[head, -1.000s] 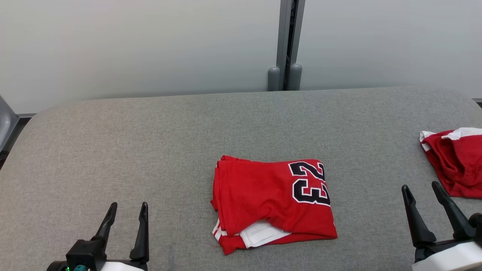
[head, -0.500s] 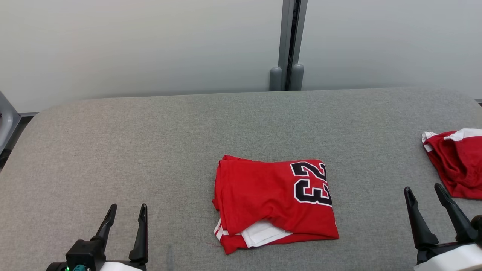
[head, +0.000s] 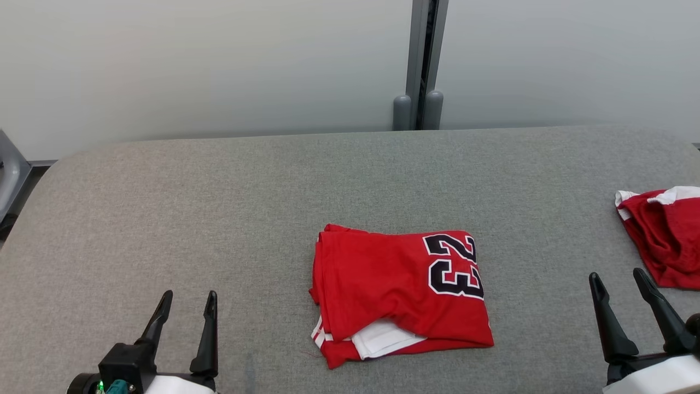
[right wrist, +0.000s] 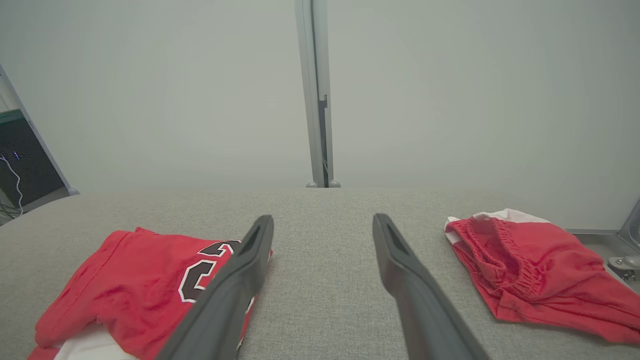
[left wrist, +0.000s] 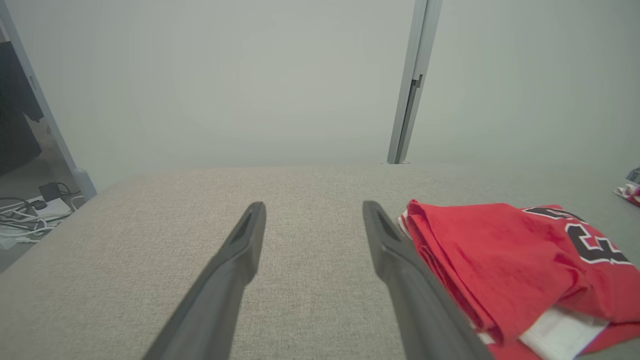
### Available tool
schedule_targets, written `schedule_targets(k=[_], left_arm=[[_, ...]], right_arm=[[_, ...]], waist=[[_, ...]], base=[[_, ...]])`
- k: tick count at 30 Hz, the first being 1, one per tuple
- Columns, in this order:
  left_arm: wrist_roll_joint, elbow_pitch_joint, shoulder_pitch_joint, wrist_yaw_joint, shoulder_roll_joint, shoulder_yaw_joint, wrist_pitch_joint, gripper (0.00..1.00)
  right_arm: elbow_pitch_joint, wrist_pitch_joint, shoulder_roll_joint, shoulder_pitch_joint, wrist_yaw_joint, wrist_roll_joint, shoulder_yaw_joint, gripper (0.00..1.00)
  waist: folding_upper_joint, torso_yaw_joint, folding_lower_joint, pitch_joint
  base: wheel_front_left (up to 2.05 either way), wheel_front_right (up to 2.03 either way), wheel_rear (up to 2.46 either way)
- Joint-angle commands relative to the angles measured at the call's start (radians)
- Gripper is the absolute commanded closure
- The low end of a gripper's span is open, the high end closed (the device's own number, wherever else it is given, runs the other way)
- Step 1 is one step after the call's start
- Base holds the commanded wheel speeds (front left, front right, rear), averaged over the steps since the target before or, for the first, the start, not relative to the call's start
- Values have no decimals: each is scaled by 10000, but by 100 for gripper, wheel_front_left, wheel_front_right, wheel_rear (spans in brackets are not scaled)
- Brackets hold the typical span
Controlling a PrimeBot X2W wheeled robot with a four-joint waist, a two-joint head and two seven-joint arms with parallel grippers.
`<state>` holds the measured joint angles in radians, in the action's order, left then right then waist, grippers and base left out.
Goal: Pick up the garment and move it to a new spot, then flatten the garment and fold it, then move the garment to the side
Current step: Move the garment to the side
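A red garment (head: 399,293) printed with a black 23 lies folded at the middle of the grey padded table (head: 219,208), a white layer peeking out at its near edge. The left wrist view has this garment (left wrist: 505,265) to the right of my fingers, and the right wrist view has the garment (right wrist: 135,285) to their left. My left gripper (head: 187,300) rests open at the near left, well apart from it. At the near right my right gripper (head: 618,278) stands open too, with nothing between its fingers.
A second red garment (head: 664,235) with white trim lies crumpled at the table's right edge, just beyond my right gripper; the right wrist view has this red garment (right wrist: 530,265) at the right. A pale wall with a grey post (head: 421,65) stands behind. Cables (left wrist: 30,215) lie on the floor at left.
The head view has drifted slightly, so everything sits a little further right. The garments and both grippers have kept their places on the table.
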<state>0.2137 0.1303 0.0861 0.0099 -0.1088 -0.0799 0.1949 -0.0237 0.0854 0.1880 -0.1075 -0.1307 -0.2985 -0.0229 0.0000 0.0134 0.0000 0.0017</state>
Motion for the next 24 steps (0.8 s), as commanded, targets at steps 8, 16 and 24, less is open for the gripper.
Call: schedule_targets(k=[8,16,24], left_arm=[[28,-138,-807,-83,8,-175,161,0],[-48,143,-1770,-284,125,-590,419,0],[7,481,-2325,-365,268,-795,636,0]], right_arm=[[587,-77,130,673,-2,-130,251,0],[1975,23,407,1664,-2,-545,1391,0],[3463,166,665,2576,-2,-1257,2362,0]], waist=[[0,383,0,799],[0,1030,0,1869],[0,1379,0,2531]], base=[[0,0,0],[0,0,0],[0,0,0]])
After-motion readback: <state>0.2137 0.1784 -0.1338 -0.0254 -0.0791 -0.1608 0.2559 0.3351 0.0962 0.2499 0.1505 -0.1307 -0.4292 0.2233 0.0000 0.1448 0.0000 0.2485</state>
